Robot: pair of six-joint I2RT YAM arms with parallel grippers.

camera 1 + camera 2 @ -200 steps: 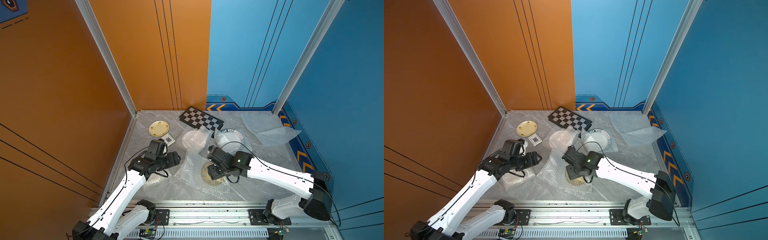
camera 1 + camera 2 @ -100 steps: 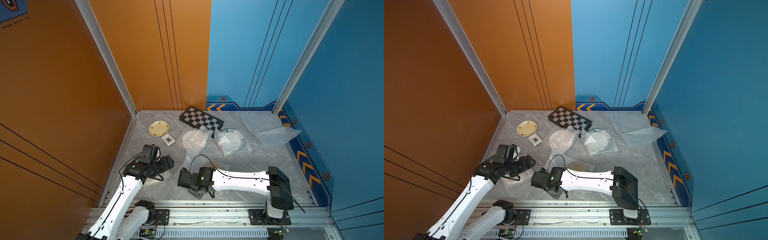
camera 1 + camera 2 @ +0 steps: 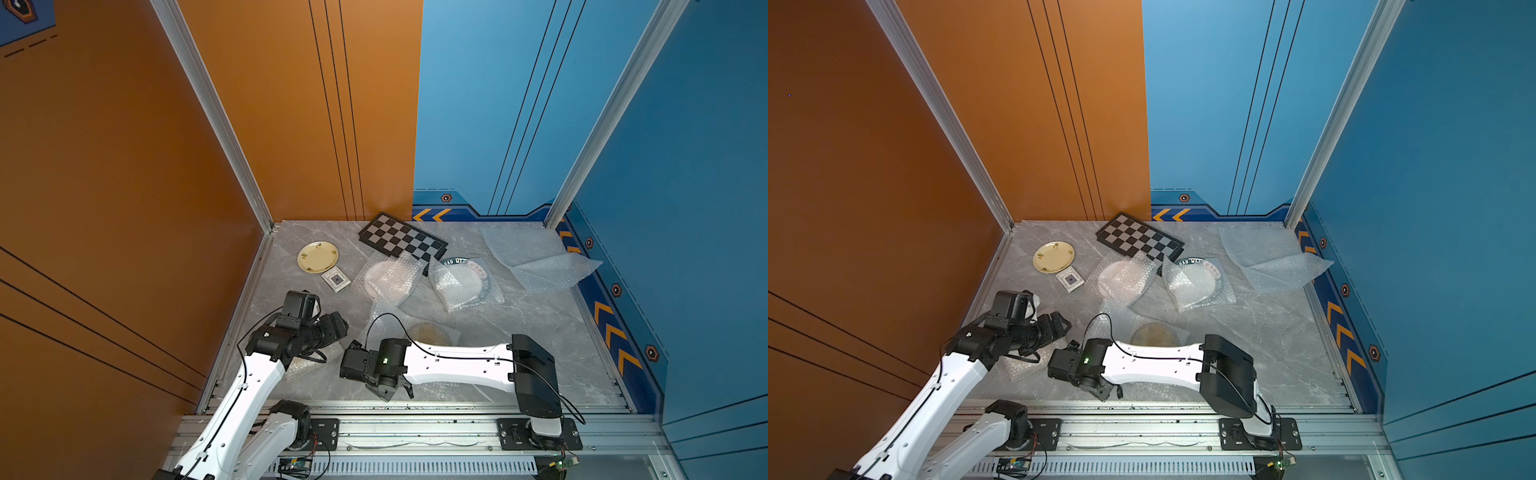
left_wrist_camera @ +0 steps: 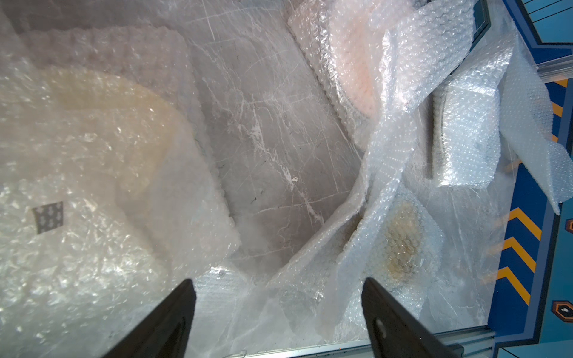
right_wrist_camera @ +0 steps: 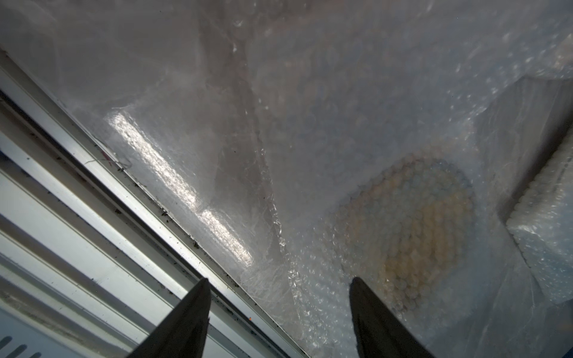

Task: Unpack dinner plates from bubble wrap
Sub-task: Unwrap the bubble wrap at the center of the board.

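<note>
A pale yellow floral plate [image 3: 318,257] lies bare at the back left. A white plate [image 3: 386,280] sits folded in bubble wrap, and a letter-rimmed plate [image 3: 465,278] lies half covered by wrap. A yellow patterned plate [image 3: 428,332] [image 5: 418,229] shows through a bubble wrap sheet [image 4: 356,248] behind my right forearm. Another wrapped plate [image 4: 93,124] lies under my left arm. My left gripper [image 3: 338,326] [image 4: 279,285] is open over the sheet's edge, holding nothing. My right gripper [image 3: 392,394] [image 5: 279,285] is open and empty at the table's front edge.
A black-grey checkerboard [image 3: 403,241] lies at the back, a small white card [image 3: 336,279] beside the bare plate. Loose bubble wrap sheets [image 3: 536,262] are piled at the back right. The metal front rail [image 5: 108,217] runs right under my right gripper.
My right arm has swung from over the yellow patterned plate to low along the front edge, its jaws slightly wider. My left arm has drawn back toward the left wall.
</note>
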